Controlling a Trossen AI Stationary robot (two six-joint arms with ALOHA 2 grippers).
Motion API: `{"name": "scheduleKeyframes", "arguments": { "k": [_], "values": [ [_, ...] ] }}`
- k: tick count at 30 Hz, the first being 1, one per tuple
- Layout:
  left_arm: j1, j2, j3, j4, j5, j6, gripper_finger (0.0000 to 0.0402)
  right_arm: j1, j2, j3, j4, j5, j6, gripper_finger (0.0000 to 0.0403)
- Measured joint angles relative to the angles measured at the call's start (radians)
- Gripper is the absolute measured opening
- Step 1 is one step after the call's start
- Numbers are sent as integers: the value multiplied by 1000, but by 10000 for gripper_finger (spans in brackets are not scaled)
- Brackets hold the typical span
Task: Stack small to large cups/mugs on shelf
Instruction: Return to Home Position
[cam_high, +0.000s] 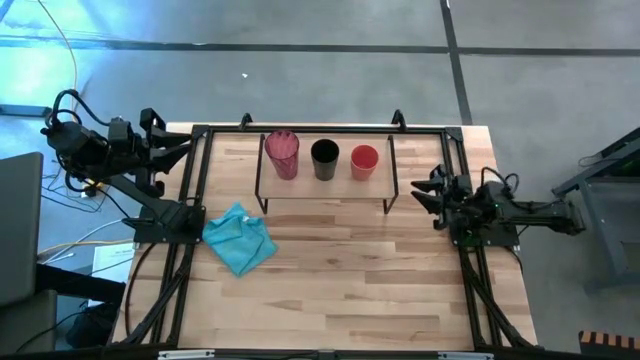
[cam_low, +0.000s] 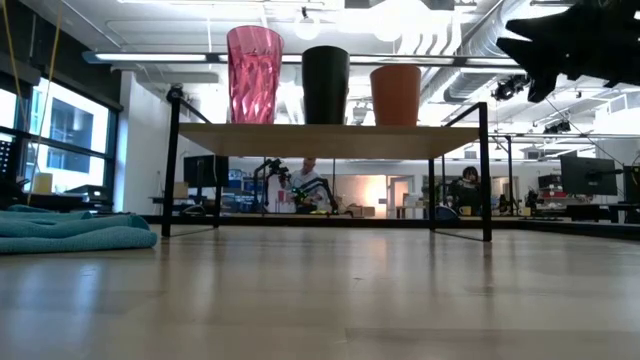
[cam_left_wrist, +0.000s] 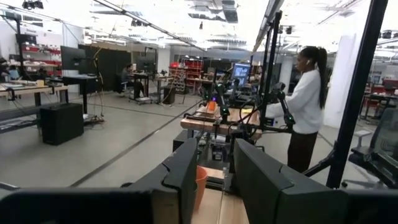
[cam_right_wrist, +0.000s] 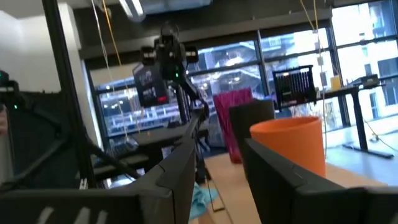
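The near half of the bench (cam_high: 350, 290) lay bare, open from either side. Only the teal cloth (cam_high: 240, 238) lay crumpled on it, near the left legs of the shelf (cam_low: 330, 140). Across the shelf top a row of cups stood with narrow gaps between: the pink tumbler (cam_high: 282, 153) left, the black cup (cam_high: 324, 158) middle, the red-orange cup (cam_high: 364, 161) right. Under the top, between the thin black legs, the way was open through to the far side. The right hand (cam_high: 418, 193) hung just beside the shelf's right end, at cup height. The left hand (cam_high: 182, 148) sat at the far left corner, well apart.
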Motion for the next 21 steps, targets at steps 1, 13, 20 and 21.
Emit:
{"name": "scheduleKeyframes", "arguments": {
  "k": [1,13,20,21],
  "values": [
    [0,0,0,0,0,-2,97,0,0,0,-9,0,-1,129],
    [0,0,0,1,-16,-75,97,0,0,-1,-139,-58,-1,129],
    [0,-1,0,9,-38,-104,97,0,0,-1,-207,-148,-1,129],
    [0,-1,0,10,-38,-109,97,0,0,-1,-220,-159,-2,129]
  ]
}}
